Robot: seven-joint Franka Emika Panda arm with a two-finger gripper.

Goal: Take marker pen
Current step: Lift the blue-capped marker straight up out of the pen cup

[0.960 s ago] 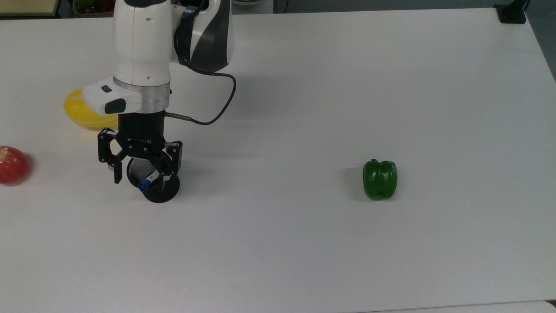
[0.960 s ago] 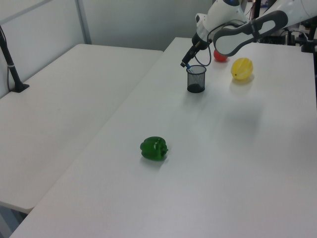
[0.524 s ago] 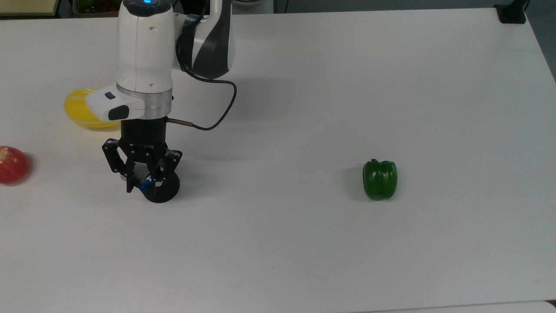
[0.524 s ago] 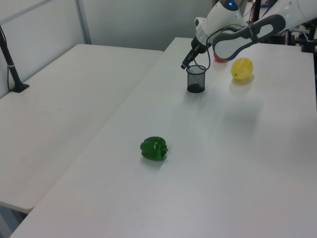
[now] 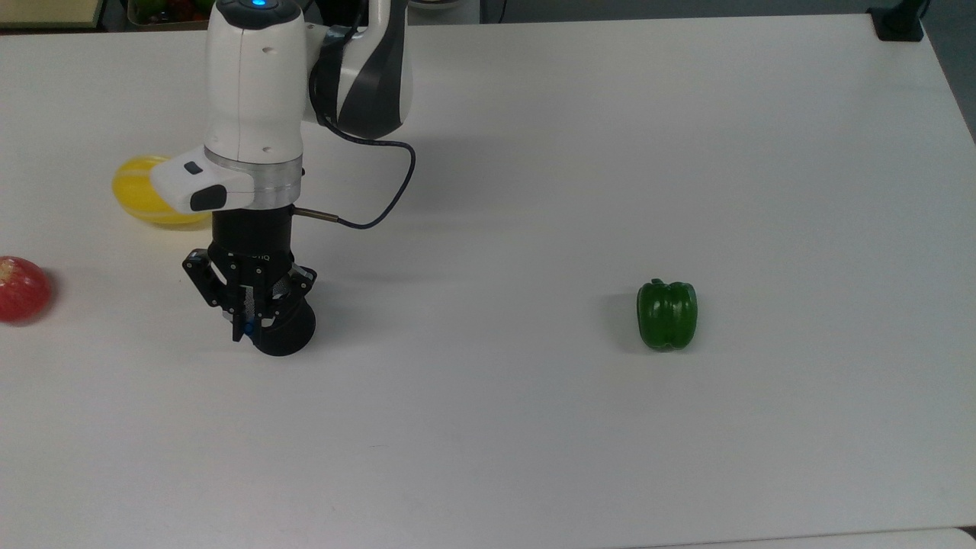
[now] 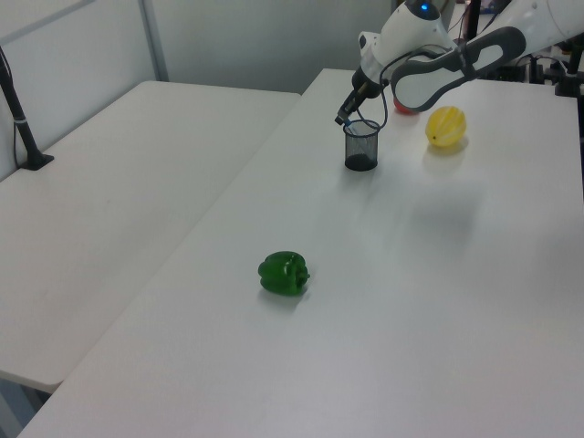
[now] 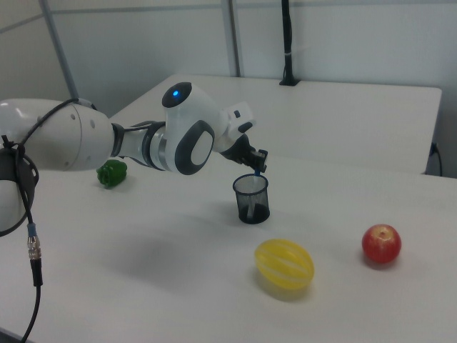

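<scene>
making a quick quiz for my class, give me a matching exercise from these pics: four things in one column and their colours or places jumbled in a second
Things:
1. marker pen
2. green pepper
3. mesh pen cup
4. apple

Descriptions:
A. red, near the top view's left edge
B. blue cap pinched in the claw
C. alone toward the top view's right
D. black, standing under the claw, beside the yellow melon

Pairs: 1-B, 2-C, 3-D, 4-A

2 white tables [image 6: 137, 210] stand side by side before pale wall panels [image 7: 143, 50].
</scene>
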